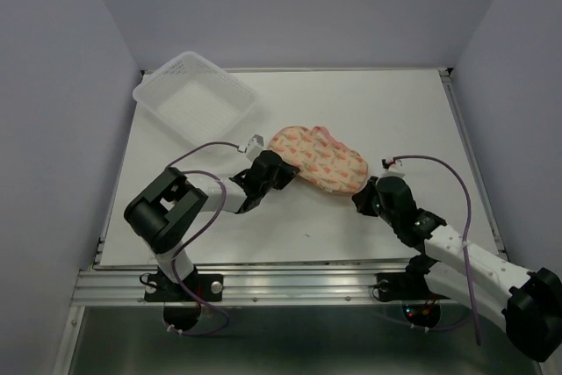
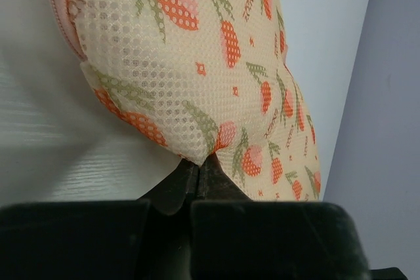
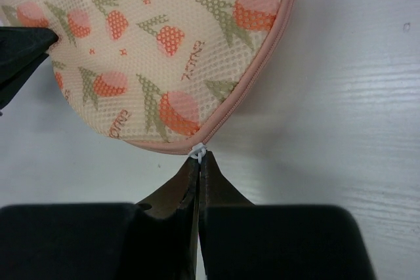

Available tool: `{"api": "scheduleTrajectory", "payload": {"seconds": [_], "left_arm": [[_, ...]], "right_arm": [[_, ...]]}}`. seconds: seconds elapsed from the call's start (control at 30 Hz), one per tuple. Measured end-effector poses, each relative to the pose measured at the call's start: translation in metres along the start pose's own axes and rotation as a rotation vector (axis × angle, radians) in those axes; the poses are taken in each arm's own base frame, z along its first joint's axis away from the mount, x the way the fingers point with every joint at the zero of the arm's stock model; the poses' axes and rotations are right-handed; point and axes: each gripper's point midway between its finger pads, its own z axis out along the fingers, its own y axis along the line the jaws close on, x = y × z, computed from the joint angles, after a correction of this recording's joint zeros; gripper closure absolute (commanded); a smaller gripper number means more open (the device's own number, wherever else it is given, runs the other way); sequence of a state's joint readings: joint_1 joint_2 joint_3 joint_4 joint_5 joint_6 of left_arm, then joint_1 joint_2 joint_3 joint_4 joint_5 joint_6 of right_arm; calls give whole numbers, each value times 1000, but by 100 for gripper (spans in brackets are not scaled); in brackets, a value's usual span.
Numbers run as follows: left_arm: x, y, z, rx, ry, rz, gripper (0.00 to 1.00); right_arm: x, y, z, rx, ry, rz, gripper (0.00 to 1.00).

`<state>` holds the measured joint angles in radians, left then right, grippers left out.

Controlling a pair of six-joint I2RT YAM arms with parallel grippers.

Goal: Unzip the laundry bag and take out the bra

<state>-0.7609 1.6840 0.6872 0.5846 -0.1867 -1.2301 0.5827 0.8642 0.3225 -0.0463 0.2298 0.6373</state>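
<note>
The peach-pink laundry bag (image 1: 316, 157) with orange-red motifs lies zipped in the middle of the table. My left gripper (image 1: 279, 173) is at its near-left edge, shut on a pinch of the bag's mesh (image 2: 200, 159). At the bag's near-right end sits my right gripper (image 1: 366, 197), shut on the small white zipper pull (image 3: 198, 153) at the pink zipper rim (image 3: 252, 77). The left gripper's dark fingers (image 3: 20, 54) show at the left edge of the right wrist view. The bra is hidden.
A clear plastic rectangular tray (image 1: 196, 99) stands at the back left of the table. Grey walls close in the table on the left, right and back. A small dark speck (image 1: 307, 234) lies on the near part of the table.
</note>
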Motion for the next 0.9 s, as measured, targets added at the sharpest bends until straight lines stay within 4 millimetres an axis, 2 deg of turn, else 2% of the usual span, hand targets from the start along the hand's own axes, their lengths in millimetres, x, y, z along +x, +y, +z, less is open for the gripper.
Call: {"api": "scheduleTrajectory", "payload": {"seconds": [0.1, 0.13, 0.17, 0.23, 0.27, 0.37, 0.47, 0.6, 0.7, 0.9], "left_arm": [[-1, 2, 1, 6, 32, 50, 100], [-1, 2, 2, 5, 41, 67, 95], [-2, 2, 5, 6, 52, 87, 69], [-3, 0, 8, 13, 70, 122, 43], [-4, 0, 9, 13, 72, 138, 22], [-8, 4, 10, 3, 75, 163, 1], [-7, 6, 5, -12, 82, 184, 1], [2, -14, -8, 37, 96, 195, 1], [20, -29, -18, 82, 127, 204, 1], [64, -32, -24, 91, 211, 218, 1]], "right_arm": [[6, 2, -6, -15, 35, 17, 99], [8, 3, -8, -19, 47, 20, 99], [10, 4, -9, -20, 57, 20, 99], [12, 5, -8, -26, 73, 17, 99], [14, 6, -8, -28, 84, 12, 99], [22, 6, -6, -31, 123, 3, 99], [28, 8, -3, -43, 148, -2, 99], [35, 12, 4, -58, 178, -5, 99], [38, 17, 10, -80, 189, -3, 99], [42, 25, 18, -113, 202, 0, 99]]}}
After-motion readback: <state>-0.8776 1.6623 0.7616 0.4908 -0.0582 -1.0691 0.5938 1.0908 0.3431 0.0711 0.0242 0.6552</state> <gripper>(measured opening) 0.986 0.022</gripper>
